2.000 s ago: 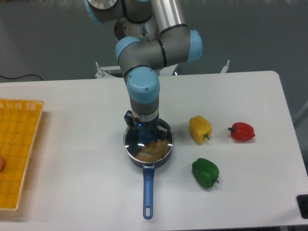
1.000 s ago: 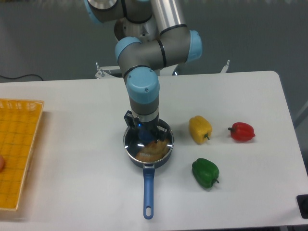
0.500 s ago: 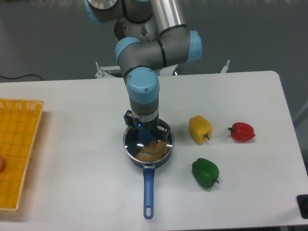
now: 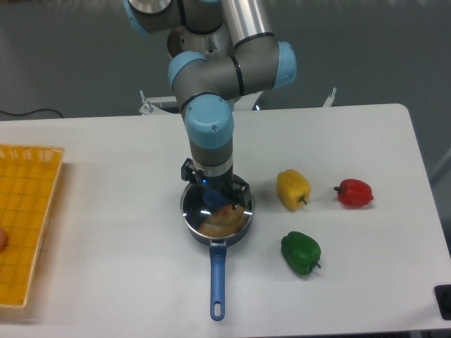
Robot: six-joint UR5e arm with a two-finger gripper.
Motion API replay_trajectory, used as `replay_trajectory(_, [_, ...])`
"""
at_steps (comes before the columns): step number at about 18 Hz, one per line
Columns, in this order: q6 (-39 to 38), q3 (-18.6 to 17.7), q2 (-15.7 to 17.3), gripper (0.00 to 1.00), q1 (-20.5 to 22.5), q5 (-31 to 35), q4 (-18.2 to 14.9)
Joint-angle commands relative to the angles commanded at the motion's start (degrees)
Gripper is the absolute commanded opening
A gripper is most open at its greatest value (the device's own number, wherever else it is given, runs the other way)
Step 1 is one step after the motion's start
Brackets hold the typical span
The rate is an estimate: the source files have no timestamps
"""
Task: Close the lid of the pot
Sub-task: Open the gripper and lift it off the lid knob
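Observation:
The dark-blue pot (image 4: 235, 236) stands in the middle of the table, its long blue handle (image 4: 217, 278) pointing toward the front edge. The glass lid (image 4: 227, 219) lies flat on the pot's rim, and something brownish shows through the glass. The lid's blue knob (image 4: 213, 199) sits between the fingers of my gripper (image 4: 213, 194), which points straight down over the pot's centre. The fingers stand apart on either side of the knob and look open.
A yellow pepper (image 4: 293, 189) and a red pepper (image 4: 354, 192) lie to the right of the pot, and a green pepper (image 4: 301, 253) lies front right. A yellow basket (image 4: 25, 218) stands at the left edge. A black object (image 4: 444, 299) sits at the front right corner.
The arm has risen slightly above the pot. The lid and pot have stayed in place.

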Motion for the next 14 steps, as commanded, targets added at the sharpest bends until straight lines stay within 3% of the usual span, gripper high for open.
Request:
replay_trajectory(7, [7.98,0.09,5.10,1.00,1.14,0.26,-1.23])
replay_trajectory(14, [30.90,0.18,5.99,1.00,10.36,0.53,-2.99])
